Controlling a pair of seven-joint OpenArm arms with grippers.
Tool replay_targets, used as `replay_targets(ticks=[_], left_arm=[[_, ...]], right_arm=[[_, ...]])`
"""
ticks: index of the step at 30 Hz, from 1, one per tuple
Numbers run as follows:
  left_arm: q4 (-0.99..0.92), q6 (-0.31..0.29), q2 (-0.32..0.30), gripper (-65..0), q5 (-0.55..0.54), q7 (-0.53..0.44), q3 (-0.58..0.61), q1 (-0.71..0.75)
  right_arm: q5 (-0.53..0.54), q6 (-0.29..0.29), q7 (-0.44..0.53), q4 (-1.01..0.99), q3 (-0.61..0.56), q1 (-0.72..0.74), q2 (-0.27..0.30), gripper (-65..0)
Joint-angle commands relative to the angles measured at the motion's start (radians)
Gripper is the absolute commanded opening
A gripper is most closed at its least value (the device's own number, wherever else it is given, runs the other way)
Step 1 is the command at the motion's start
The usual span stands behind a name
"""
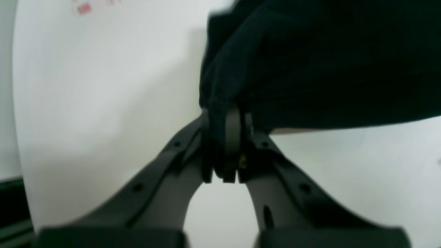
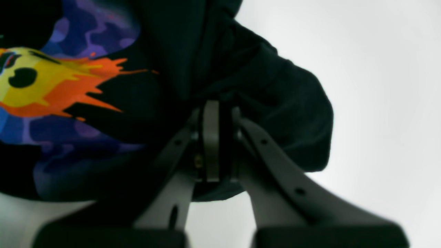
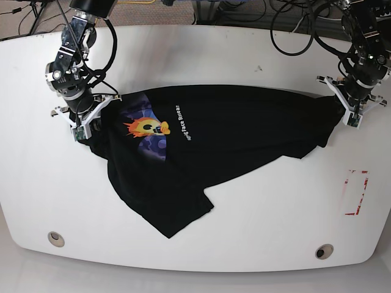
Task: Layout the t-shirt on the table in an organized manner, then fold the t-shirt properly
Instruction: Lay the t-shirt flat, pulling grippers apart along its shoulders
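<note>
Pinching the t-shirt point(image 3: 232, 128) at opposite ends, my left gripper point(image 1: 224, 151) and right gripper point(image 2: 213, 144) hold its edge up, taut above the table point(image 3: 201, 55).

The left wrist view is somewhat blurred. The t-shirt point(image 3: 208, 143) hides its folded-under lower half, and its white lettering point(image 3: 181, 125) is too small to read fully.

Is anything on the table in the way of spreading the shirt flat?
Nothing visible. Both grippers, left and right, already pinch the t-shirt, and the white table around it shows only a flat red mark.
</note>
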Motion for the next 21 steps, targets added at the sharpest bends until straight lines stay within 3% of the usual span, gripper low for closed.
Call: replay_targets(ticks=[1,9,21], left_arm=[[0.015,-0.005,-0.016,-65.0,0.004,-0.018,-0.018,0.014],[0.015,-0.015,-0.016,-65.0,0.004,-0.018,-0.049,0.071],[0.013,-0.088,-0.016,-65.0,0.004,-0.018,-0.079,0.142]], right_arm=[[0.007,-0.002,0.022,0.027,0.005,-0.011,-0.004,-65.0],[0.015,-0.004,0.022,0.027,0.005,-0.067,-0.01,-65.0],[0.007,-0.004,0.023,0.027,0.005,-0.103,-0.036,-65.0]])
